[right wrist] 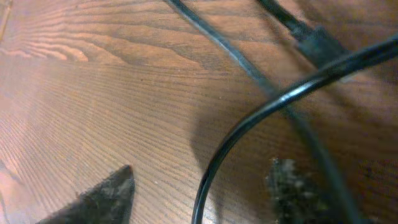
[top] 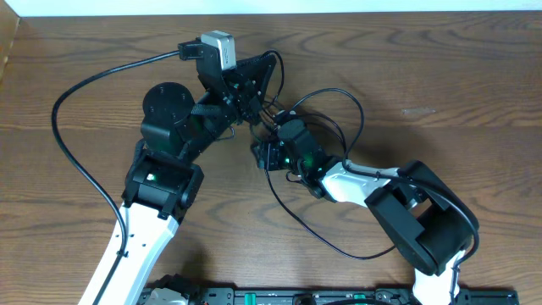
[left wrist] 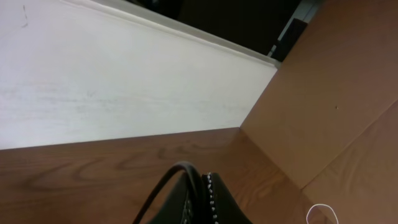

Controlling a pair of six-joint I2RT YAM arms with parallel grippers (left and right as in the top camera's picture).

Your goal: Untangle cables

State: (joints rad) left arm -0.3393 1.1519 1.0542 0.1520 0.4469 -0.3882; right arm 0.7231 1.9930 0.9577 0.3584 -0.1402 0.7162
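Thin black cables (top: 359, 108) loop over the middle of the wooden table between my two arms, and one strand (top: 315, 235) trails toward the front. My left gripper (top: 269, 61) is raised and tilted toward the far wall. In the left wrist view it is shut on a black cable (left wrist: 163, 188) that arcs into the seam between its fingers (left wrist: 214, 199). A small loop of white cable (left wrist: 320, 205) shows at the lower right of that view. My right gripper (right wrist: 202, 196) is low over the table, its jaws apart, with a black cable (right wrist: 214, 168) running between the fingertips and touching neither.
A thicker black robot wire (top: 58, 127) sweeps from the left wrist camera round the left of the table. A white wall and the table's far edge (left wrist: 186, 132) lie ahead of the left gripper. A plug end (right wrist: 320, 42) lies beyond the right fingers.
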